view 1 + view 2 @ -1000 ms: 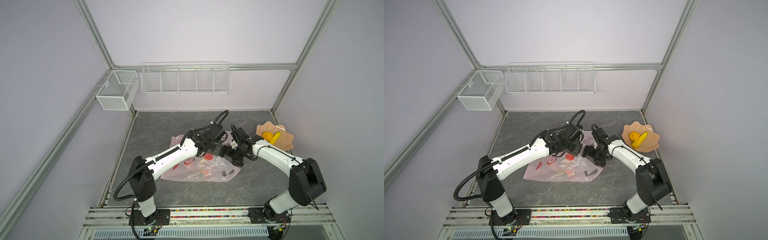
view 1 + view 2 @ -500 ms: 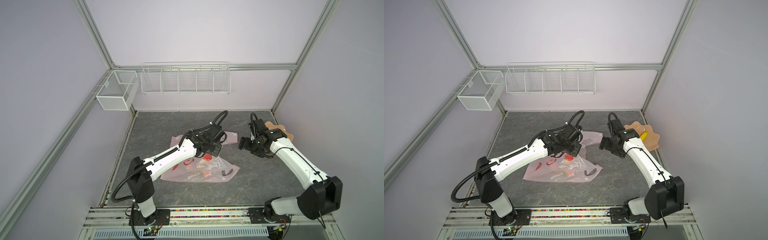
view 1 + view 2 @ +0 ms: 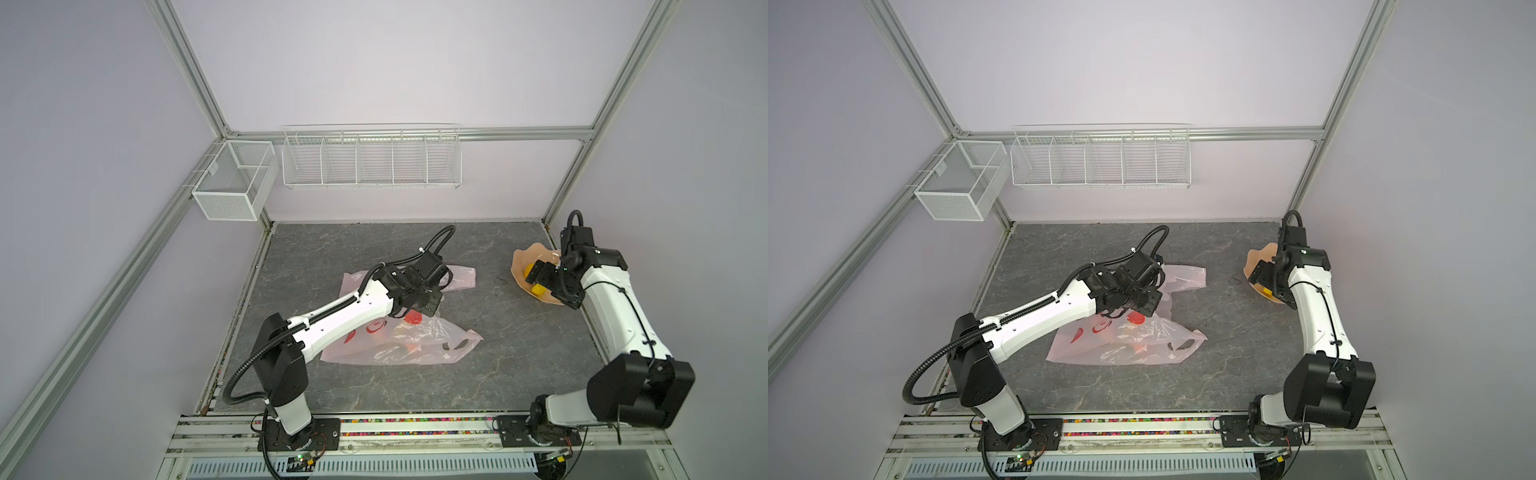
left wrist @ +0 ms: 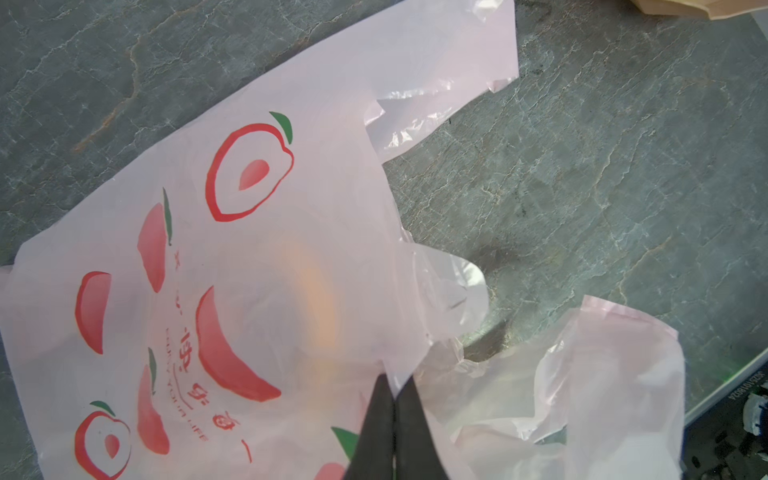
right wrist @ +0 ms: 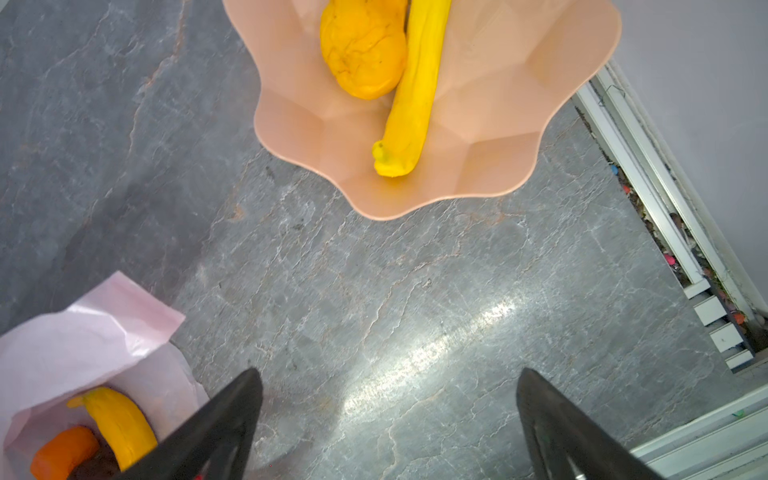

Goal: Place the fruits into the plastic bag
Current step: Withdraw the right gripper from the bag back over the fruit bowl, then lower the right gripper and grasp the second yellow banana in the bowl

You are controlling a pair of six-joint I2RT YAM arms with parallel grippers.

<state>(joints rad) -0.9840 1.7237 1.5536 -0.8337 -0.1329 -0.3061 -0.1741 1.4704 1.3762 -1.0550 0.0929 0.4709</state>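
Observation:
The pale-pink plastic bag [image 3: 395, 345] [image 3: 1125, 345] lies mid-table, its mouth edge pinched and lifted by my left gripper [image 4: 395, 384] [image 3: 419, 305], which is shut on the film. Inside the bag's mouth lie a yellow banana [image 5: 118, 424], an orange fruit [image 5: 62, 455] and a dark one partly hidden behind my finger. On the peach wavy-edged plate [image 5: 519, 104] [image 3: 521, 266] rest a long banana [image 5: 411, 83] and a yellow-orange fruit [image 5: 361, 45]. My right gripper [image 5: 388, 386] [image 3: 548, 282] hangs open and empty over bare table just short of the plate.
A white wire rack [image 3: 370, 158] hangs on the back wall and a mesh box [image 3: 232, 183] on the left wall. The table's aluminium rail [image 5: 665, 216] and the right wall run close behind the plate. The right arm leans along the right edge.
My right gripper has left the bag's mouth and swung right to the plate, staying open. The left gripper has kept its hold on the bag, hardly moving.

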